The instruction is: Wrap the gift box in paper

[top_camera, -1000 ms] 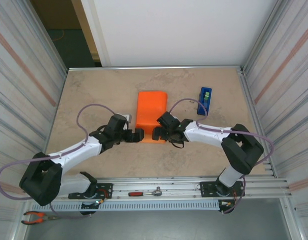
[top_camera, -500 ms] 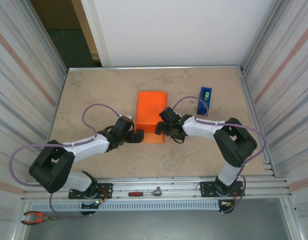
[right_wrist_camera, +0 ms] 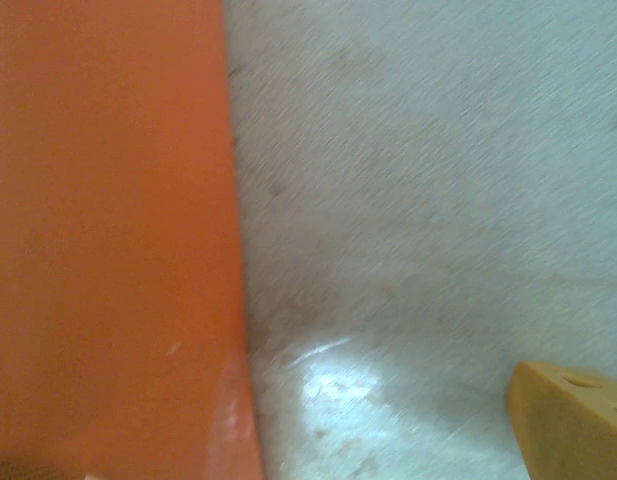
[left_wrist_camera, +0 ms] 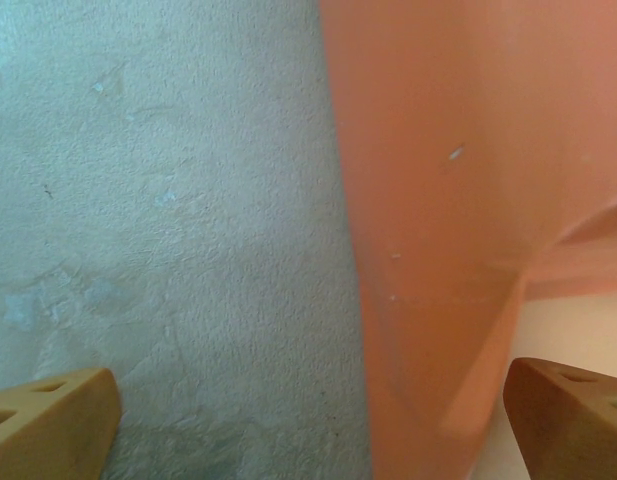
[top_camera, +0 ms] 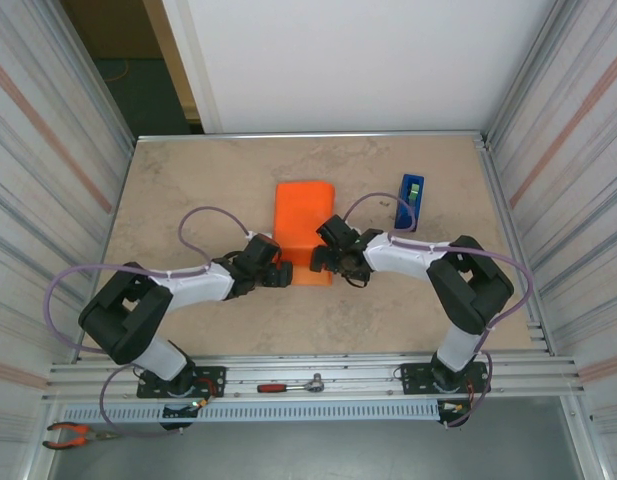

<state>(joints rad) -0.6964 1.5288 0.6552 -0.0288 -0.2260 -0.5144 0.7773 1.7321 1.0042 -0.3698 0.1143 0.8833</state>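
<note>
As you look down from the top camera, the left gripper (top_camera: 280, 274) sits at the near left corner of the paper (top_camera: 303, 225). The right gripper (top_camera: 321, 263) faces it from the other side, at the sheet's near right edge. The bright orange paper lies between and beyond the two grippers as a raised, folded block on the table (top_camera: 188, 200); whatever it covers is hidden from you. A blue tape dispenser (top_camera: 411, 201) stands farther out, to the right of the right gripper and well apart from the paper.

In the left wrist view your jaws stand wide apart. One fingertip (left_wrist_camera: 50, 420) is over bare table and the other (left_wrist_camera: 573, 415) is past the paper's edge, so that edge runs between them ungripped. Beside that second fingertip a pale surface (left_wrist_camera: 578, 325) shows under a lifted fold; you cannot tell what it is.

In the blurred right wrist view the paper lies ahead to the left, with bare table to the right. One fingertip (right_wrist_camera: 578, 420) sits low at the right. These jaws are spread wide too and hold nothing.
</note>
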